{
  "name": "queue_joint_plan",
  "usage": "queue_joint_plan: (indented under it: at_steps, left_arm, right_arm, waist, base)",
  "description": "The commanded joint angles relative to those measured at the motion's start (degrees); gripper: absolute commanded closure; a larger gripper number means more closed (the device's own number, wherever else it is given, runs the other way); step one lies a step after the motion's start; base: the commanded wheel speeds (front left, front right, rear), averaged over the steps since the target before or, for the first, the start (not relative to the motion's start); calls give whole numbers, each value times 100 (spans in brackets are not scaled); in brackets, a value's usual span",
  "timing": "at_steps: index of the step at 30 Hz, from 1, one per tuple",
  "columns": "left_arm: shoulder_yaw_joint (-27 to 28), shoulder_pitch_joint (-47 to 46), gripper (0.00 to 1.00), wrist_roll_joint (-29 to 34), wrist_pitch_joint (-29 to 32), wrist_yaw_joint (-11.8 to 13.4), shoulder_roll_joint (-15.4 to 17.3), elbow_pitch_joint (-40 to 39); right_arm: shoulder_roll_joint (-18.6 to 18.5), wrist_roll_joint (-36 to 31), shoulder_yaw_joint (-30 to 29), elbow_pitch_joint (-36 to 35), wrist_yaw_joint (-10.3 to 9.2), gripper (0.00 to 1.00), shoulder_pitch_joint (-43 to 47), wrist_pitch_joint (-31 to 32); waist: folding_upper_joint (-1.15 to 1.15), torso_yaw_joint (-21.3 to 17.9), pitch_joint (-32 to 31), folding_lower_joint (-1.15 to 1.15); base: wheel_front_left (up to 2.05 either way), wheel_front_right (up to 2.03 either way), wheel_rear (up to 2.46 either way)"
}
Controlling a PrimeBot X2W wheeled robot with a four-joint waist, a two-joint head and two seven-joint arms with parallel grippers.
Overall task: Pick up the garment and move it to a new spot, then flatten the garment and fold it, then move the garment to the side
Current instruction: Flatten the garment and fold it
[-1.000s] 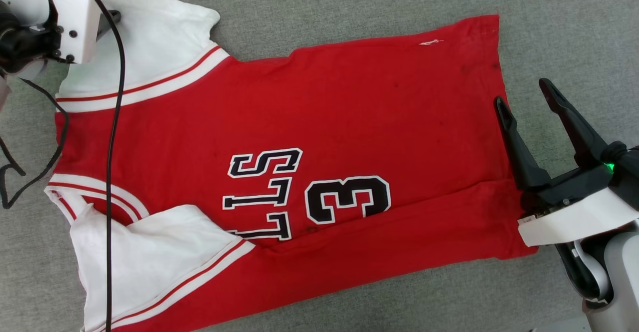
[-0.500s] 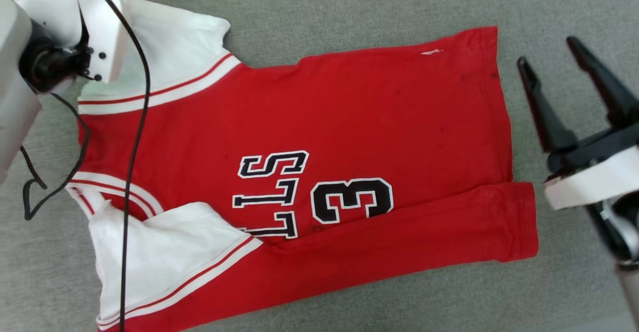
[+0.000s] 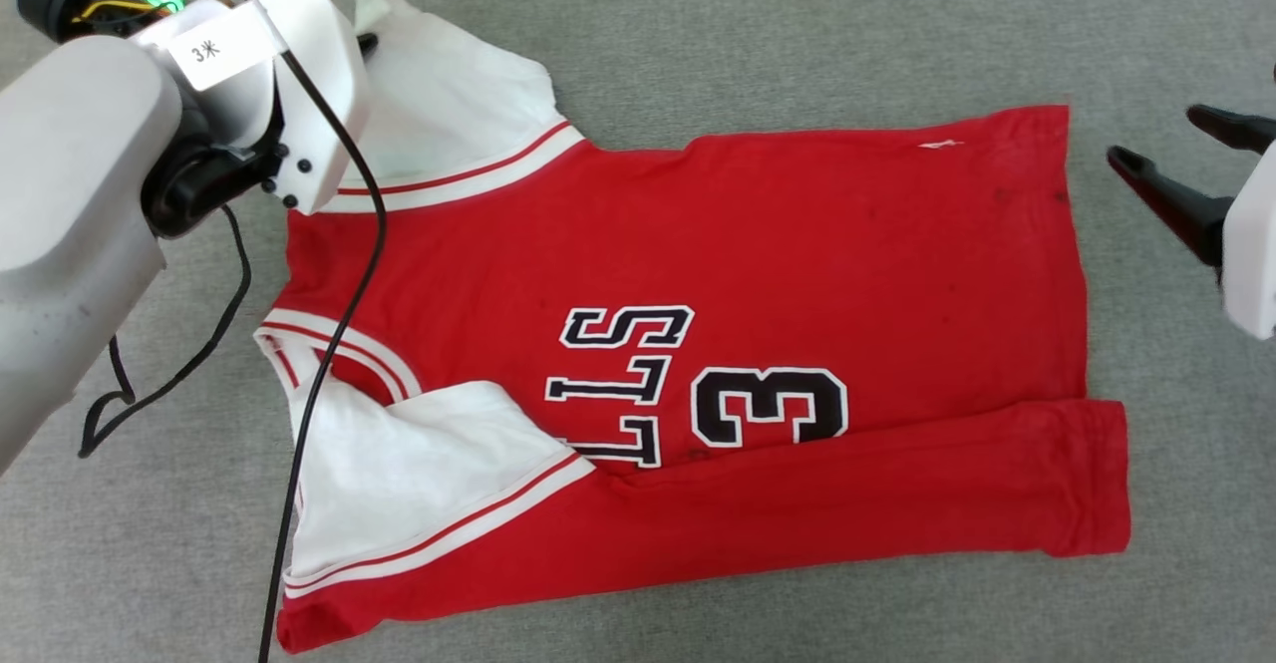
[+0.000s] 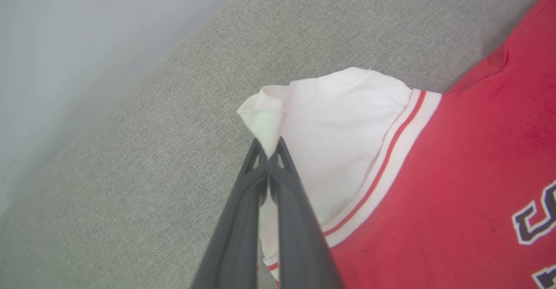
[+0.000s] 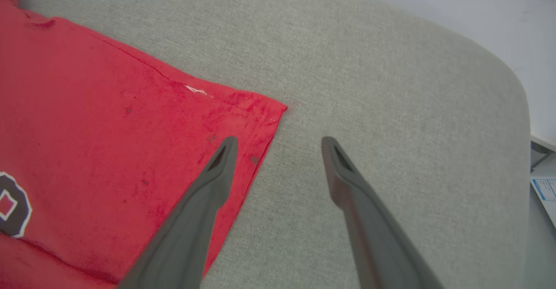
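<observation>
The garment (image 3: pixel 758 274), a red jersey with white sleeves, black letters and a 3, lies spread on the grey padded surface (image 3: pixel 797 35). Its near long edge is folded over, and the near sleeve lies on the chest. My left gripper (image 3: pixel 364 43) is at the far left corner, shut on the tip of the far white sleeve (image 4: pixel 339 141). In the left wrist view the left gripper (image 4: pixel 269 150) pinches that tip into a raised peak. My right gripper (image 3: pixel 1151 133) stands open beside the hem's far corner. In the right wrist view the right gripper (image 5: pixel 279 141) straddles the garment (image 5: pixel 108 128) edge.
A black cable (image 3: pixel 329 344) from my left arm hangs across the collar and near sleeve. The padded surface (image 5: pixel 391 84) ends in a rounded edge at the right of the right wrist view. Beyond that edge is a printed sheet (image 5: pixel 545 191).
The left gripper has shut on the far sleeve's tip and drawn it up a little. The head view has shifted, so the jersey sits further right. The right gripper stays open.
</observation>
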Motion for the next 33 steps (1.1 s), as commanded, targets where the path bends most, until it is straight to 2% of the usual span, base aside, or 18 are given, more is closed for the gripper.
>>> queue_joint_plan:
  at_steps: [1,4,8,16,19,23,24,25,33]
  left_arm:
    - [7,44,100,24,-52,-1,-14,-98]
    - [34,7,100,46,-111,34,2,-304]
    - [40,-76,100,117,-173,85,21,-577]
    - [48,-170,100,205,-252,175,-57,-917]
    - [59,-149,100,202,-313,179,-45,-999]
    - [69,-133,100,179,-359,175,-23,-1000]
    - [66,-127,100,177,-371,173,-11,-987]
    - [60,-116,100,176,-386,171,-4,-971]
    - [78,72,100,68,-551,148,33,-833]
  right_arm:
    - [-51,140,76,124,-8,0,-240,281]
    - [-54,281,283,446,-7,0,-621,840]
    - [114,335,486,909,-8,0,-1055,1183]
    - [360,213,765,1703,-7,0,-1362,1177]
    - [429,103,1174,2178,-7,0,-1154,1244]
    - [501,289,1388,2534,-6,0,-989,1175]
    - [496,320,1411,2548,-6,74,-1006,1093]
    - [484,346,1426,2549,-6,100,-1054,996]
    - [346,575,1391,2436,-9,100,-1389,-88]
  waist:
    - [0,77,22,0]
    - [0,182,93,0]
    - [0,327,210,0]
    - [0,590,434,0]
    - [0,652,493,0]
    - [0,671,514,0]
    - [0,666,510,0]
    - [0,658,495,0]
    - [0,585,95,0]
  base:
    - [0,0,0]
    - [0,0,0]
    - [0,0,0]
    - [0,0,0]
    - [0,0,0]
    - [0,0,0]
    - [0,0,0]
    - [0,0,0]
    - [0,0,0]
